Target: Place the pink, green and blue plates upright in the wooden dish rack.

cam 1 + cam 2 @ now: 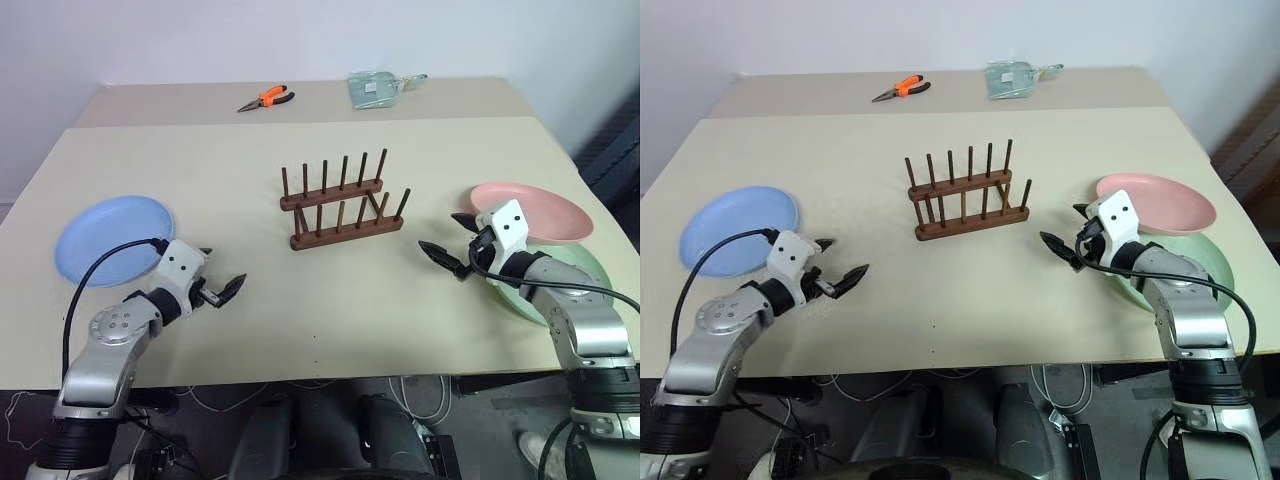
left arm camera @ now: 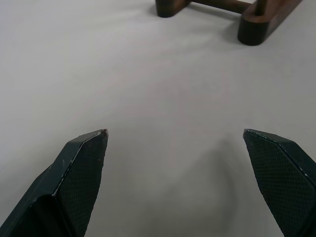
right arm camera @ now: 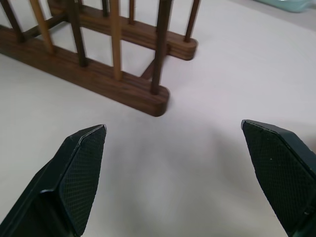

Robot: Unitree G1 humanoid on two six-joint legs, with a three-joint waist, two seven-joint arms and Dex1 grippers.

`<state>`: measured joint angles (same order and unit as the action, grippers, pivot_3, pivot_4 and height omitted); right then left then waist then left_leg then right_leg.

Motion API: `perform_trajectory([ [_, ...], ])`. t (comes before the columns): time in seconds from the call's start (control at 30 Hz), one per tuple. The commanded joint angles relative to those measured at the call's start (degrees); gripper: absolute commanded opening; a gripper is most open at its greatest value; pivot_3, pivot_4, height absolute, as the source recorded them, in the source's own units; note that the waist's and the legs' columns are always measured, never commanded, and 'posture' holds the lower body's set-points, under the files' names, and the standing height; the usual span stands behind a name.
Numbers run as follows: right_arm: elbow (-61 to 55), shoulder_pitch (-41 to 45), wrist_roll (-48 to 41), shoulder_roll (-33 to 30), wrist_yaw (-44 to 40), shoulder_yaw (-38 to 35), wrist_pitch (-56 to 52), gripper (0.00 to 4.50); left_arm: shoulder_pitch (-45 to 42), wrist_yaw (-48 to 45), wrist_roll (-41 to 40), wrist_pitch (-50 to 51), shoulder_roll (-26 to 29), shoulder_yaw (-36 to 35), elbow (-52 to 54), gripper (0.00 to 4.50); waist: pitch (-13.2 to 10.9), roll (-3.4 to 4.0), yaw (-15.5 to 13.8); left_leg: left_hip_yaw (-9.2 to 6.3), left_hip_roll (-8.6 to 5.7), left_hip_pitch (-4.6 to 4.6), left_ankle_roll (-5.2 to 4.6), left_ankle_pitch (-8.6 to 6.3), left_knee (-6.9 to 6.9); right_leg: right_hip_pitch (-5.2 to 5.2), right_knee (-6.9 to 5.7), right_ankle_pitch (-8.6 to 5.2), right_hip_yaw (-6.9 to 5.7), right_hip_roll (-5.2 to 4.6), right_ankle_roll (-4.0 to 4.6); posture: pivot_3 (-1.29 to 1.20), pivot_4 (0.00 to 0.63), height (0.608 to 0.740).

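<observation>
Both grippers hover just above the beige table (image 1: 330, 320) with their black fingers spread wide and nothing between them. Seen from the head, the left gripper (image 1: 222, 282) sits at about eight o'clock from the wooden dish rack (image 1: 342, 205), its tips aimed toward the table's middle, while the right gripper (image 1: 450, 243) sits at about four o'clock from the rack, tips aimed inward as well. Through the left wrist camera the two fingertips (image 2: 86, 163) frame bare tabletop, with the rack's base ends beyond them. Through the right wrist camera the rack's pegs and base bars stand close ahead of the spread fingertips (image 3: 81, 168). No plate stands in the rack, which sits at the centre of the table with its thin pegs upright. At nine o'clock from the rack, well apart, the blue plate (image 1: 110, 238) lies flat beside the left arm. At three o'clock the pink plate (image 1: 535, 210) rests partly over the green plate (image 1: 590, 270), just behind the right gripper. At twelve o'clock, on the far table, lie orange-handled pliers (image 1: 266, 98) and a clear plastic bag (image 1: 378, 88).
</observation>
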<state>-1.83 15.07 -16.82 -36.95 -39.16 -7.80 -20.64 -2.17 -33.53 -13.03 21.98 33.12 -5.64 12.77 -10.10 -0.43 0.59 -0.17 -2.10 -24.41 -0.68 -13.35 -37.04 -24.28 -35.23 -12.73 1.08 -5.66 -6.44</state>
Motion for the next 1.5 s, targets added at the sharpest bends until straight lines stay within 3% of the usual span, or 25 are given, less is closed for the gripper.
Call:
perform_trajectory([
  [0.03, -0.9, 1.4, 0.5, 0.4, 1.8, -1.7, 1.5, 4.47, -1.8, 0.6, -0.4, 1.5, -0.2, 0.2, 3.2, 4.50, 0.0, 0.00, 0.0, 0.00, 0.00, 0.00, 0.00, 0.00, 0.00, 0.00, 0.00, 0.00, 0.00, 0.00, 0.00, 0.00, 0.150, 0.738],
  [0.27, -4.2, -0.9, -0.3, 0.6, 2.2, -1.2, 0.0, 4.47, -4.4, -1.5, -1.3, 4.2, 0.1, 1.8, 3.8, 4.50, 0.0, 0.00, 0.0, 0.00, 0.00, 0.00, 0.00, 0.00, 0.00, 0.00, 0.00, 0.00, 0.00, 0.02, 0.00, 0.00, 0.150, 0.738],
  [0.4, -9.4, -3.8, -1.8, 1.8, 2.1, 0.4, -2.9, 4.47, -7.8, -7.1, -1.0, 2.4, 0.9, 5.8, -1.2, 4.50, 0.0, 0.00, 0.0, 0.00, 0.00, 0.00, -0.01, 0.00, 0.00, 0.00, -0.01, 0.00, -0.01, 0.03, 0.00, 0.00, 0.150, 0.738],
  [0.63, -16.1, -7.1, 0.5, 5.5, 6.7, 2.5, -4.1, 4.47, -22.1, -16.0, 3.6, -8.0, -3.1, 14.7, -22.3, 4.50, 0.0, -0.02, -0.3, 0.01, -0.08, -0.01, -0.02, 0.01, -0.06, 0.01, -0.01, 0.01, -0.05, 0.11, -0.02, 0.00, 0.150, 0.738],
  [0.87, -23.2, -11.8, 0.7, 7.7, 11.5, 1.8, -5.9, 4.47, -38.8, -17.4, 10.9, -22.2, -14.0, 20.3, -53.1, 4.50, 0.1, -0.09, -1.5, 0.00, -0.16, -0.03, -0.05, 0.01, -0.12, 0.07, 0.00, 0.11, -0.11, 0.17, -0.23, 0.00, 0.150, 0.738],
  [0.97, -25.1, -13.8, 1.4, 7.8, 12.9, 1.6, -6.1, 4.47, -42.1, -16.8, 12.2, -25.7, -16.9, 20.0, -60.9, 4.50, 0.1, -0.15, -1.4, -0.02, -0.19, -0.01, -0.13, -0.03, -0.18, 0.20, 0.03, 0.11, -0.16, 0.16, -0.27, 0.00, 0.150, 0.738],
  [1.2, -25.0, -14.1, 1.7, 6.7, 13.3, 0.6, -6.0, 4.50, -42.8, -18.9, 13.2, -30.5, -18.9, 19.6, -65.2, 1.13, 0.1, -0.18, -1.3, -0.04, -0.17, 0.22, -0.14, -0.04, -0.27, 0.48, 0.03, 0.11, -0.18, 0.17, -0.28, 0.00, 0.150, 0.738],
  [1.23, -24.6, -14.2, 1.9, 6.2, 13.0, 0.5, -5.8, 4.50, -42.1, -20.0, 13.2, -31.4, -18.5, 19.7, -64.2, 0.82, 0.1, -0.20, -1.3, -0.05, -0.17, 0.29, -0.15, -0.04, -0.26, 0.54, 0.03, 0.10, -0.18, 0.17, -0.28, 0.00, 0.150, 0.738],
  [1.37, -23.5, -14.7, 2.2, 4.9, 12.0, -0.5, -5.7, 4.50, -39.6, -24.5, 12.0, -32.6, -17.3, 19.6, -59.3, 0.82, 0.2, -0.19, -1.1, -0.07, -0.13, 0.30, -0.17, -0.06, -0.20, 0.53, 0.04, 0.09, -0.20, 0.19, -0.32, 0.00, 0.150, 0.738],
  [1.5, -20.4, -17.2, 3.0, 1.6, 10.6, -4.7, -4.0, 4.50, -33.6, -36.1, 5.7, -27.0, -13.2, 19.8, -43.2, 0.82, 0.1, -0.19, -1.1, -0.07, -0.13, 0.27, -0.18, -0.07, -0.15, 0.50, 0.07, 0.08, -0.20, 0.18, -0.33, 0.00, 0.150, 0.738],
])
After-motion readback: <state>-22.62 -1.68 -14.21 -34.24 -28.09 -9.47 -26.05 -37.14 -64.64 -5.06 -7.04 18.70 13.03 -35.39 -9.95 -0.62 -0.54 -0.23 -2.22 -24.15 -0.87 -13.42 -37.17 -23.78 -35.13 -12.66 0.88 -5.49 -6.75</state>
